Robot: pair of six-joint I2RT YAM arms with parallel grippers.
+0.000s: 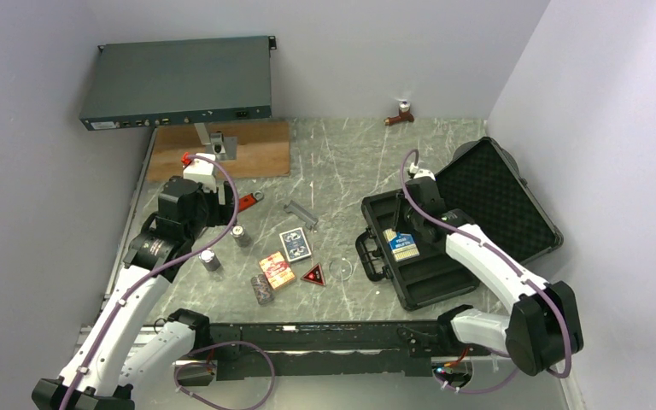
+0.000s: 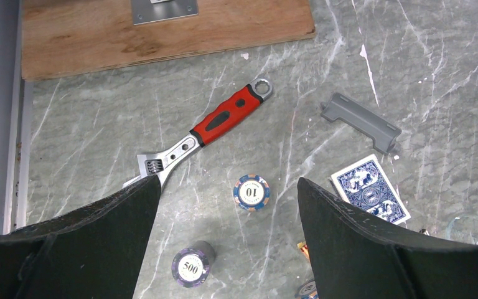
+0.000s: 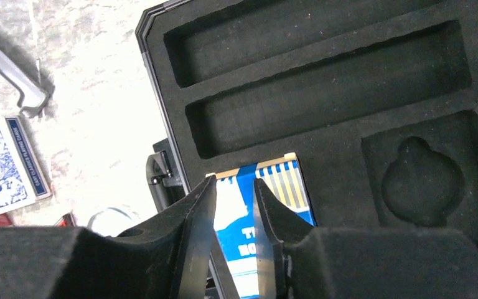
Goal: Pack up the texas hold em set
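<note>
Black foam case [image 1: 423,286] holds blue card box [image 1: 402,245]; right gripper [image 3: 233,184] barely parted above; left gripper [image 2: 228,182] spread.

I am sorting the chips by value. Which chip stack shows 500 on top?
The purple stack, low in the left wrist view. The blue stack, nearer the wrench, shows 10. A third stack is cut off.

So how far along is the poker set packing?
Nothing is seated yet: the case's long slots and round recess are empty. In hand: the right pincer is at a blue-and-white card box over the case, grip unclear. Left: the open left pincer hovers over the 10 chips; the 500 chips, blue deck, red deck and triangular button sit on the table.
</note>
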